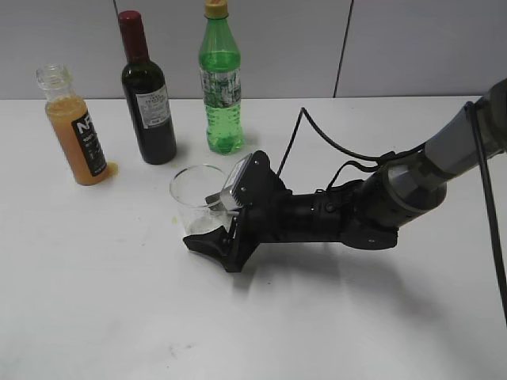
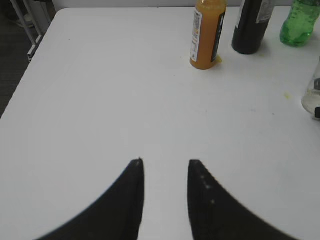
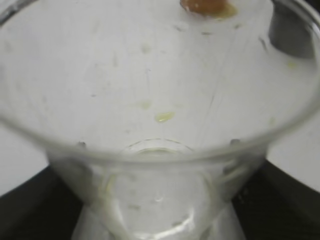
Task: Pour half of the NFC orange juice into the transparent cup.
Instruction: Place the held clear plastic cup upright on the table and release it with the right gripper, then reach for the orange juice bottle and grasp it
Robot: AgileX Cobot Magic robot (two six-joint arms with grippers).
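On the white desk, the small clear plastic bottle of cloudy orange NFC juice stands uncapped at the far left, leaning slightly, with a small orange smear on the desk at its base. Just to its right stands a dark wine bottle with a red cap, and further right a green plastic soda bottle with a yellow cap.

The clear, thin-walled tapered plastic cup stands upright in front of the wine and soda bottles, well apart from the juice bottle. The black right pincer reaches in from the right, low over the desk, and its fingers sit on either side of the cup's lower part, open and not gripping it; the right wrist view shows the cup filling the frame between the two dark fingers, with a few yellowish droplets on its wall and no visible pool of juice.

The left pincer hovers over bare desk with its two black fingers parted and nothing between them. From there the juice bottle stands well ahead, and the cup's edge shows at the far right.
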